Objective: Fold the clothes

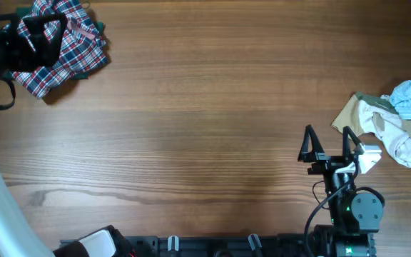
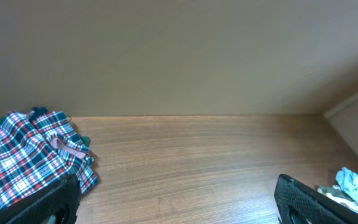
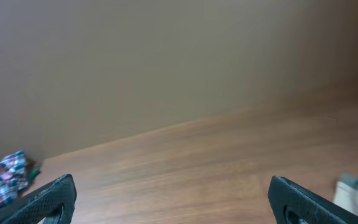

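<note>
The clothes' plaid piece (image 1: 66,46), red, navy and white, lies crumpled at the table's far left corner. My left gripper (image 1: 45,36) hovers over its left part, open with nothing between the fingers. In the left wrist view the plaid piece (image 2: 27,155) sits at the left, partly behind the left finger (image 2: 48,202), and the left gripper (image 2: 176,186) spans bare wood. My right gripper (image 1: 328,143) stands open near the front right, just left of a small pile of clothes (image 1: 394,121). The right wrist view shows the right gripper (image 3: 171,183) empty over wood, with the plaid piece (image 3: 2,177) far off.
The right-hand pile holds tan, white and light blue garments, and shows in the left wrist view as a light blue lump (image 2: 353,185). The wooden table (image 1: 205,114) stretches between the two heaps. The arm bases stand along the front edge (image 1: 212,246).
</note>
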Motion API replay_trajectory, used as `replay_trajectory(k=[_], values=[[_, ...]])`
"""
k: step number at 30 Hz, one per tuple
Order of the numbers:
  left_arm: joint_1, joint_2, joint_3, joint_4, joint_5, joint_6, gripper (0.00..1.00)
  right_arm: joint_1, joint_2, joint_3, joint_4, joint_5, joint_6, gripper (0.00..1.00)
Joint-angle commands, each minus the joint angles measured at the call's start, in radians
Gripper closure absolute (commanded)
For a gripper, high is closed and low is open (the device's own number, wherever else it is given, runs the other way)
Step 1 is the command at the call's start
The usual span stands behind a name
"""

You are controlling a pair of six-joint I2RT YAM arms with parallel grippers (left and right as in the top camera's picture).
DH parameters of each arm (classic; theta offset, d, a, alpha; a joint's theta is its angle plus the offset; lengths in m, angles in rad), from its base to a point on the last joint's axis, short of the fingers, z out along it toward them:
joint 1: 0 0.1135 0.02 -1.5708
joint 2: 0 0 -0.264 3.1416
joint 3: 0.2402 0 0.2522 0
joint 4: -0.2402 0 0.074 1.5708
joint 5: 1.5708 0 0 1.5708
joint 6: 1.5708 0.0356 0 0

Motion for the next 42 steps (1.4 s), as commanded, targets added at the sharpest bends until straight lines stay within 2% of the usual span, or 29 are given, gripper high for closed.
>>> replay_trajectory(k=[1,5,18,21,26,42], values=[[-0.003,0.003,0.000,0.002,0.015,0.019,0.00,-0.032,-0.018,-0.007,0.034,-0.023,0.021,0.00],[-0.003,0.003,0.000,0.002,0.015,0.019,0.00,-0.042,-0.018,-0.022,0.108,-0.023,0.021,0.00],[-0.003,0.003,0.000,0.002,0.015,0.019,0.00,-0.088,-0.052,-0.063,0.134,-0.024,0.018,0.00],[-0.003,0.003,0.000,0.002,0.015,0.019,0.00,-0.118,-0.052,-0.068,0.071,-0.043,0.007,0.00],[-0.003,0.003,0.000,0.002,0.015,0.019,0.00,-0.132,-0.052,-0.068,0.021,-0.151,-0.190,0.00],[-0.003,0.003,0.000,0.002,0.016,0.019,0.00,-0.131,-0.052,-0.067,0.002,-0.135,-0.186,0.00]])
